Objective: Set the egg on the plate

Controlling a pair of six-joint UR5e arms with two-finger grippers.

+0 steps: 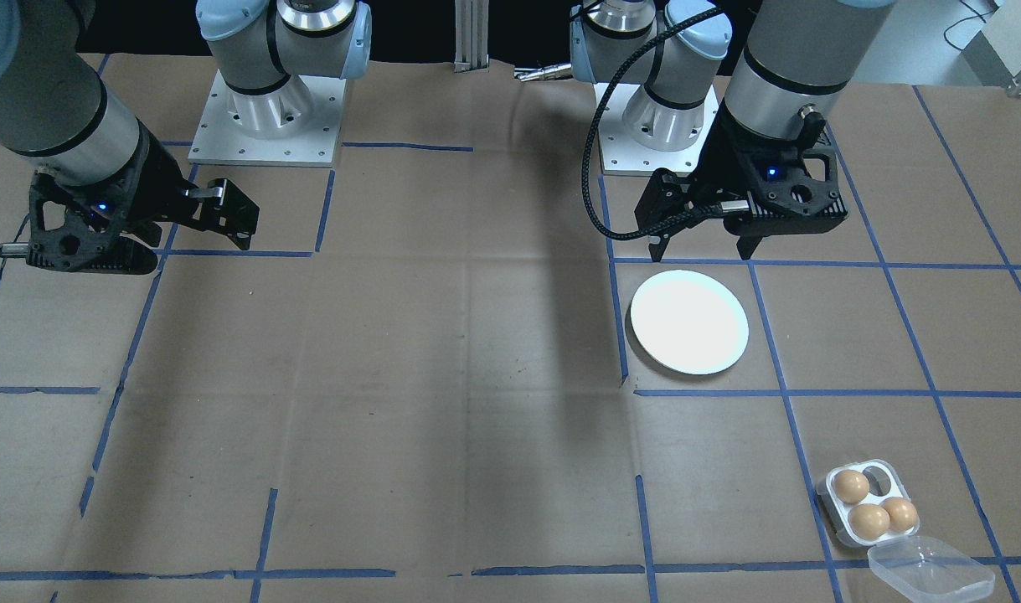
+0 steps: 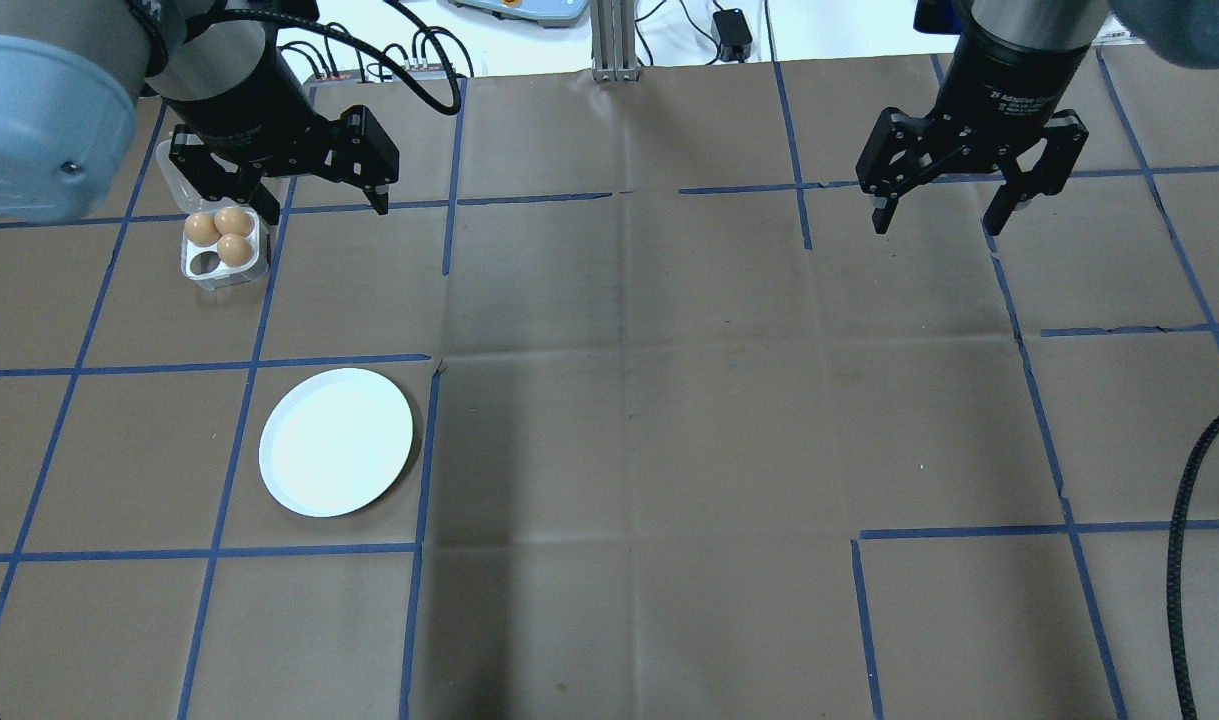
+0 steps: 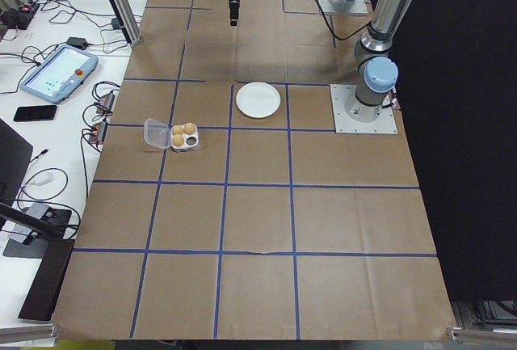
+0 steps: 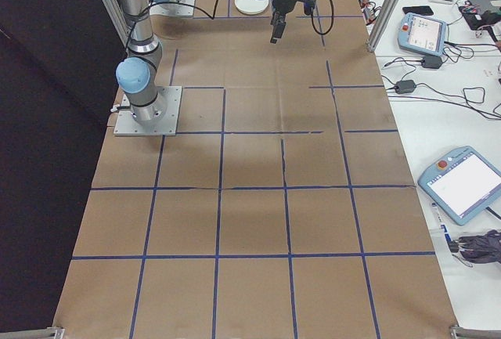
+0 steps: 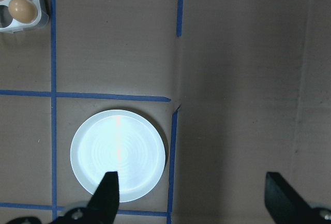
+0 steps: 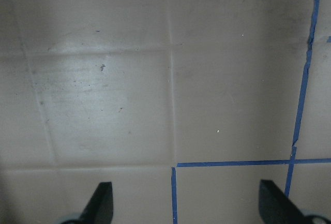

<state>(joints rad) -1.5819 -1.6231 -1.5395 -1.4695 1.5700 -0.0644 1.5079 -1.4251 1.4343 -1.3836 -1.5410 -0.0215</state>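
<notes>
Three brown eggs (image 1: 868, 521) (image 2: 233, 249) sit in a clear four-hole tray (image 1: 837, 512) (image 2: 201, 273) at the far side of the table; one hole is bare. The round white plate (image 1: 688, 322) (image 2: 336, 441) (image 5: 118, 155) lies bare on the brown paper, nearer the robot than the tray. My left gripper (image 1: 703, 249) (image 2: 284, 195) (image 5: 191, 193) hovers high and open with nothing in it; the wrist view looks down on the plate and a corner of the tray (image 5: 20, 25). My right gripper (image 1: 192, 239) (image 2: 939, 220) (image 6: 186, 198) hangs open over bare paper on the other side.
The tray's clear lid (image 1: 929, 569) lies flipped open beside it. Blue tape lines (image 2: 429, 450) grid the brown paper. Both arm bases (image 1: 267, 126) stand at the robot's edge. A side bench with teach pendants (image 3: 52, 75) and cables runs along the far table edge.
</notes>
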